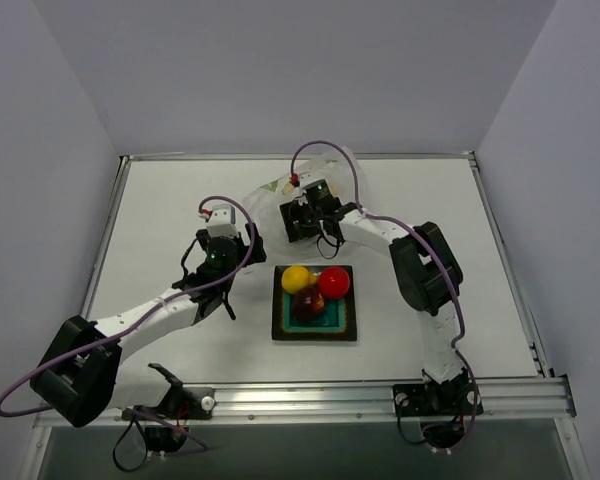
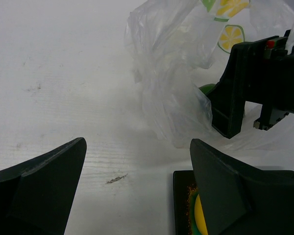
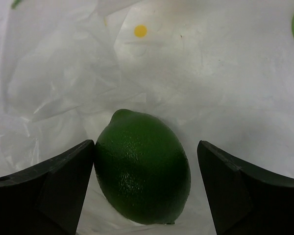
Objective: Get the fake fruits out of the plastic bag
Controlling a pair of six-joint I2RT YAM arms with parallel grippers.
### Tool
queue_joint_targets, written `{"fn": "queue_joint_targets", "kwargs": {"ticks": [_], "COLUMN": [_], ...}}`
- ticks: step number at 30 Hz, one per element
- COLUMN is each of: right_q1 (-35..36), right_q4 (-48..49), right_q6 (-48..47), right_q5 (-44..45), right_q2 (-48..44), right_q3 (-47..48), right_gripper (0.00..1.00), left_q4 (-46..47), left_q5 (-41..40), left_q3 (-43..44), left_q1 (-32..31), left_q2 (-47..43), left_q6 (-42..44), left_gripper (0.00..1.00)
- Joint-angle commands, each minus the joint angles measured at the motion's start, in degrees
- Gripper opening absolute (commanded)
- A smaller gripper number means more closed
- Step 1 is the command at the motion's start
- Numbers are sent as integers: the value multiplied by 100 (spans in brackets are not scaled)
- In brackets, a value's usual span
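The green oval fruit (image 3: 142,166) lies inside the translucent plastic bag (image 3: 63,73). My right gripper (image 3: 146,181) is open around it: the left finger touches the fruit and the right finger stands apart. From above, the right gripper (image 1: 310,215) reaches into the bag (image 1: 270,190). The yellow fruit (image 1: 298,277), bright red fruit (image 1: 334,282) and dark red fruit (image 1: 308,302) sit on the square teal plate (image 1: 280,330). My left gripper (image 2: 137,181) is open and empty over bare table beside the plate's far-left corner, short of the bag (image 2: 171,73).
The bag's crumpled edge lies between the left gripper and the right gripper's black body (image 2: 245,93). A sliver of the green fruit (image 2: 206,89) shows through the plastic. A metal rail (image 1: 310,400) runs along the near table edge.
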Motion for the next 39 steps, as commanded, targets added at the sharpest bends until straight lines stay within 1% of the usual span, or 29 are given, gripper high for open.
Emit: {"fn": "queue_joint_targets", "kwargs": {"ticks": [1, 4, 5, 7, 8, 10, 16, 21, 25, 28, 31, 32, 34, 35, 36, 37, 38, 39], "right_q1": [17, 17, 17, 25, 34, 69, 104, 104, 105, 166, 368, 455, 762, 920, 1235, 1395, 1518, 1772], "right_q4": [-266, -275, -266, -179, -109, 137, 709, 753, 823, 946, 947, 938, 877, 728, 640, 561, 360, 262], "right_q6": [-10, 25, 51, 60, 69, 86, 227, 393, 543, 631, 640, 649, 649, 631, 605, 640, 710, 797], "right_q5": [25, 70, 166, 271, 342, 544, 1027, 1072, 1291, 1309, 1511, 1624, 1809, 2106, 2274, 2406, 2486, 2652], "right_q2": [185, 212, 185, 36, -34, -306, -1018, -1160, -1212, -1484, -2055, -2422, -2810, -3195, -3399, -3810, -4014, -4260], "right_q3": [238, 326, 344, 327, 240, 116, -315, -350, -438, -621, -824, -1068, -1394, -1727, -1913, -2097, -2308, -2736], "right_gripper": [80, 75, 68, 60, 54, 51, 51, 53, 53, 53, 52, 52, 52, 52, 52, 53, 53, 53], "left_q4": [174, 174, 174, 174, 174, 174, 174, 174, 174, 174, 174, 174, 174, 174, 165, 174, 183, 183], "left_q5": [0, 8, 9, 17, 9, 17, 17, 17, -9, -26, -9, -9, -9, -18, -35, -44, -53, -62], "left_q3": [182, 182, 191, 191, 191, 191, 191, 191, 191, 182, 173, 173, 165, 156, 147, 147, 129, 129], "left_q1": [3, 12, 12, 3, 12, 12, 3, 3, 3, -5, 3, 3, -5, 3, -5, 3, -5, -5], "left_q2": [-51, -42, -33, -33, -42, -42, -51, -33, -33, -59, -77, -86, -121, -138, -156, -174, -191, -200], "left_q6": [39, 39, 39, 39, 39, 39, 30, 30, 30, 39, 30, 30, 21, 21, 21, 21, 21, 21], "left_gripper": [85, 85, 85, 85, 85, 85, 85, 85, 85, 85, 85, 85, 85, 85, 85, 85, 85, 85]}}
